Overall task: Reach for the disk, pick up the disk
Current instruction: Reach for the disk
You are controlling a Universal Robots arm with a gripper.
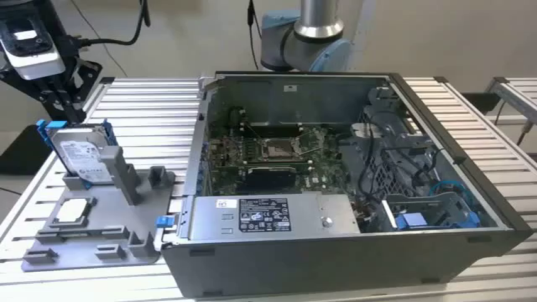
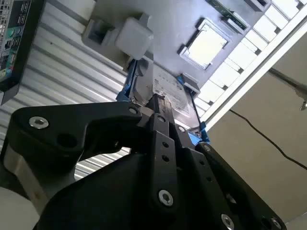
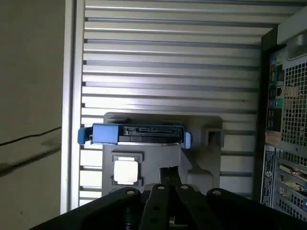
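**A:** While the gripper hangs over the worktop, where does the disk sit?

**B:** It stands upright on its edge in a slot of the gray fixture, near the worktop's edge on the exterior view's left. Its white label faces outward and blue rails frame both sides.

**A:** And the fingers?

**B:** They are pressed together with nothing between them. In the second wrist view the gripper's tips meet right at the disk's upper edge. In the first wrist view the tips lie apart from the disk, which shows edge-on with its connector up. I cannot tell whether they touch it.

**A:** What else is on the fixture?

**B:** A small silver-white chip lies flat in its own pocket, toward the worktop's near edge in the exterior view.

**A:** And beside the fixture?

**B:** An open computer case fills the middle of the worktop, a little apart from the fixture's side. A blue bracket sits inside it at the corner far from the disk.
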